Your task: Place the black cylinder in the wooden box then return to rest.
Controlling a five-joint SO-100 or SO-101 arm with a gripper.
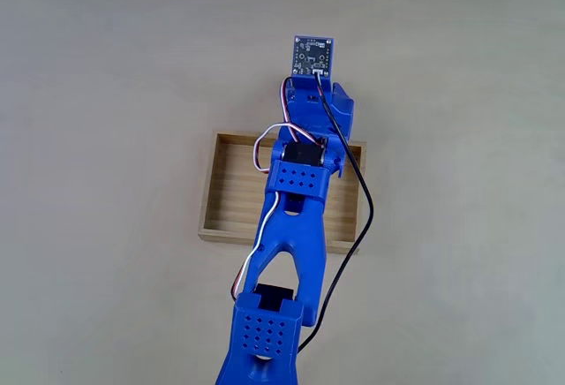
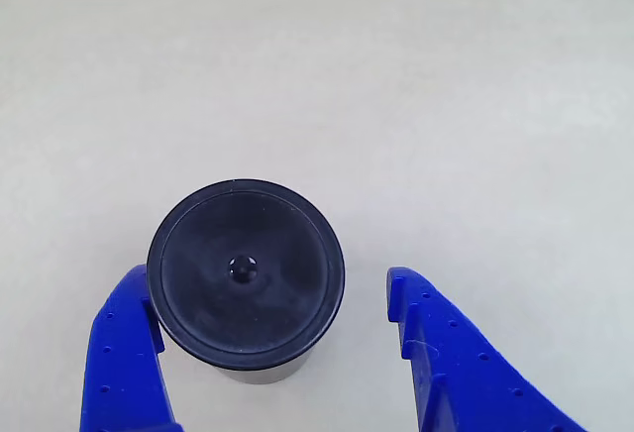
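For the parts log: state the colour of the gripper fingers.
Bright blue, clearest in the other view, where the fingers flank the black cylinder.

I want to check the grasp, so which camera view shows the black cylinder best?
The other view: the black cylinder stands upright, its round top fully in sight, between the open blue fingers, close against the one on the picture's left. In the fixed view, the arm stretches over the wooden box; I cannot make out the cylinder there.

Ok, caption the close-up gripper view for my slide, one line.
Open blue gripper straddling the upright black cylinder on the pale table, left finger at its side.
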